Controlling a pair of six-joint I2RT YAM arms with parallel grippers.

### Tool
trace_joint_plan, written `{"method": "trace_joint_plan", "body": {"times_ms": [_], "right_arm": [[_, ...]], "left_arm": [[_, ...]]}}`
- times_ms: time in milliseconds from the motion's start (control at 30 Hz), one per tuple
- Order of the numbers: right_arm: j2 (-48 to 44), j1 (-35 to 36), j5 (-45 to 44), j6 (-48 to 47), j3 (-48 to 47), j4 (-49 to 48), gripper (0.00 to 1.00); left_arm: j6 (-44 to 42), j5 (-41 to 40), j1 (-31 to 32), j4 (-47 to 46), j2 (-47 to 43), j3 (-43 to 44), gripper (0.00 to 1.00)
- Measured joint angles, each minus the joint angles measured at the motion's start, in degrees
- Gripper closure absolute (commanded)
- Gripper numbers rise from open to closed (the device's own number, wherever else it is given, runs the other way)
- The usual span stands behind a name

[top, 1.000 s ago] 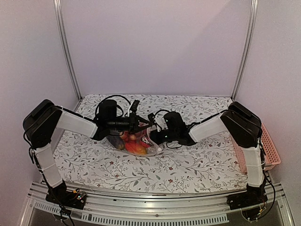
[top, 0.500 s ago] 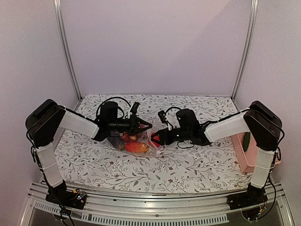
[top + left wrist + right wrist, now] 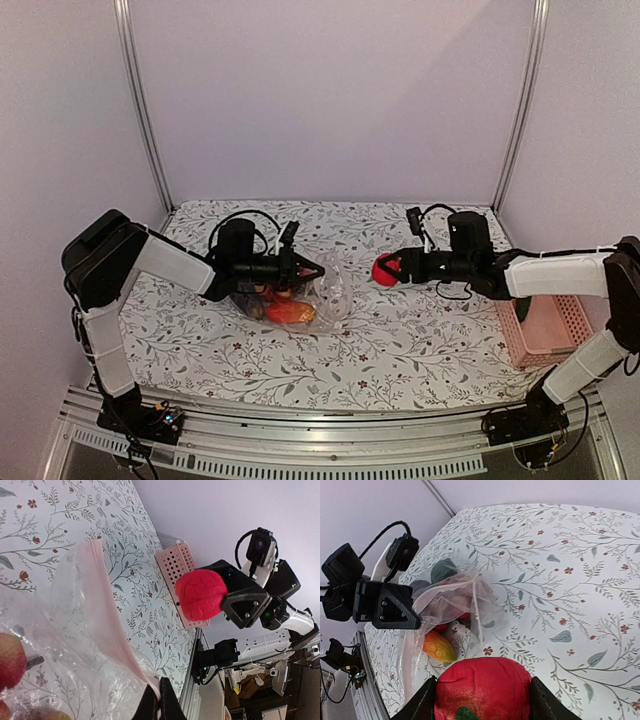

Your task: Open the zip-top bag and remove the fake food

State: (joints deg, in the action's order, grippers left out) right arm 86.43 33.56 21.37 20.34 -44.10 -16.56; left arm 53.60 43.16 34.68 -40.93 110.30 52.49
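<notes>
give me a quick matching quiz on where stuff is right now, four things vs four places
Things:
1. red piece
2. orange piece
3. pink basket
4. zip-top bag

Places or states:
a. at the right edge of the table
b. rim pinched by the left fingers
c. held between the right fingers, outside the bag
d. lying inside the bag

Pairs: 1-c, 2-d, 3-a, 4-b

Left arm point(image 3: 170, 265), right arm point(image 3: 560, 275): white shells, black joints. Left tool point(image 3: 318, 270), right tool point(image 3: 385, 268): black, triangular fingers point(image 3: 395, 611). Black cables point(image 3: 245, 208) loop over wrists.
</notes>
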Motion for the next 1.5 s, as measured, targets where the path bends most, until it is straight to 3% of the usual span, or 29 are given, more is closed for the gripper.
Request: {"method": "trace_joint_plan", "body": {"times_ms": [467,700,1167,1333,1500], "right_arm": [[-18.21,-28.11,-5.22,-2.69,5.73,13.05,0.6],[-22.84,-41.4,-10.12,-0.66,10.82,17.42,0.6],[-19.58,-44.5,-16.5,-0.52,11.82,18.67,0.44],[-16.83,-44.52,-16.48,-0.48,11.89,18.38,0.28],[-15.67,-44.61,-16.31,-0.7,11.89,17.79,0.24]], "left_arm": [[0.28,0.66,-0.04,-0.42,1.46,0.76,1.0],[0.48,1.2,-0.09,-0.46,1.86,0.9,1.0],[0.9,1.4,-0.31,-0.46,1.92,1.14,1.0],[1.05,1.44,-0.31,-0.48,1.92,1.4,1.0],[1.11,1.44,-0.31,-0.48,1.92,1.46,1.0]]}}
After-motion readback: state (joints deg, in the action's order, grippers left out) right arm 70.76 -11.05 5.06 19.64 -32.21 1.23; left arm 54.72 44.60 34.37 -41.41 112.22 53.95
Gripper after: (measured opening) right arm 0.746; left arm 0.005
